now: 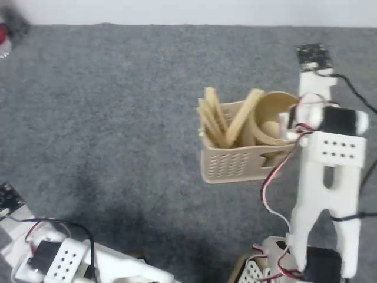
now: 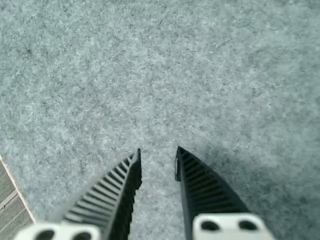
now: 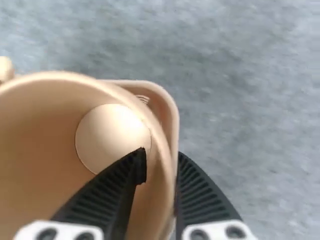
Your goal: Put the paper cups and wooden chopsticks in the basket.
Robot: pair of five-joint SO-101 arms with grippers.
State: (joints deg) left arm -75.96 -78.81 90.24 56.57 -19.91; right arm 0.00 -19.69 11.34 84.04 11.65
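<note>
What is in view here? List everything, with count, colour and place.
basket: 1, beige, slotted, on the table cover right of centre
wooden chopsticks: several, pale wood, standing in the basket, leaning; exact count unclear
paper cup: at least 1, tan, in the basket's end nearest the right arm
table cover: 1, grey, fuzzy, across the table
red thing: 1, red, far left edge, too blurred to name
left arm: 1, white, near left corner
right arm: 1, white, beside the basket
left end effector: 1, black, open, over bare table cover
right end effector: 1, black, at the paper cup's rim
</note>
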